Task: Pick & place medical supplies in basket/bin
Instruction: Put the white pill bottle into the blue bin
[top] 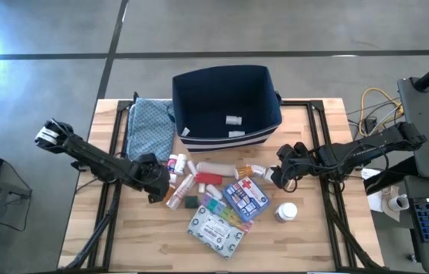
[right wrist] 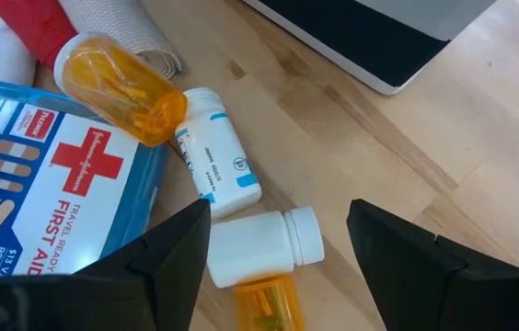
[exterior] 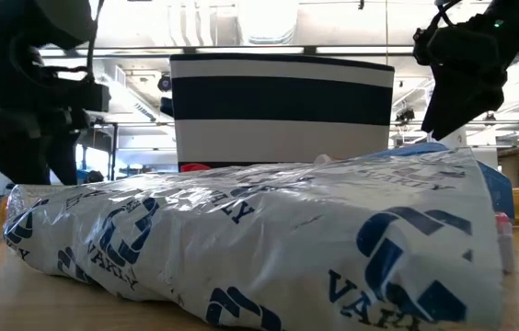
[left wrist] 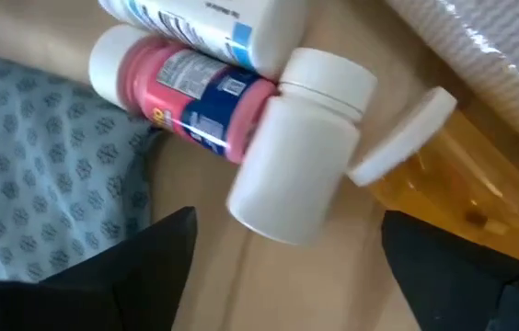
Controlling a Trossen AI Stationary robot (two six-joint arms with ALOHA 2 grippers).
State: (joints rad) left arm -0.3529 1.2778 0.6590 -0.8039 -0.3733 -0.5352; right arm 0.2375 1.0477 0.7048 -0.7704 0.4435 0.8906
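The navy bin (top: 226, 103) stands at the table's far middle with small items on its floor. The medical supplies lie in a pile before it: a blue red-cross pouch (top: 246, 198), a grey-white packet (top: 216, 230), a pill organiser (top: 218, 207) and bottles. My left gripper (left wrist: 282, 267) hangs open at the pile's left end, its fingers to either side of a white bottle (left wrist: 301, 152) lying beside a pink-labelled one (left wrist: 186, 97). My right gripper (right wrist: 282, 248) is open over the pile's right end, above a lying white bottle (right wrist: 259, 244) and an orange one (right wrist: 264, 303).
A blue patterned cloth (top: 150, 129) lies left of the bin, close to my left gripper. A lone white bottle (top: 285, 211) stands right of the pouch. In the low view the packet (exterior: 241, 239) fills the foreground. Cables and a laptop sit beyond the table's right edge.
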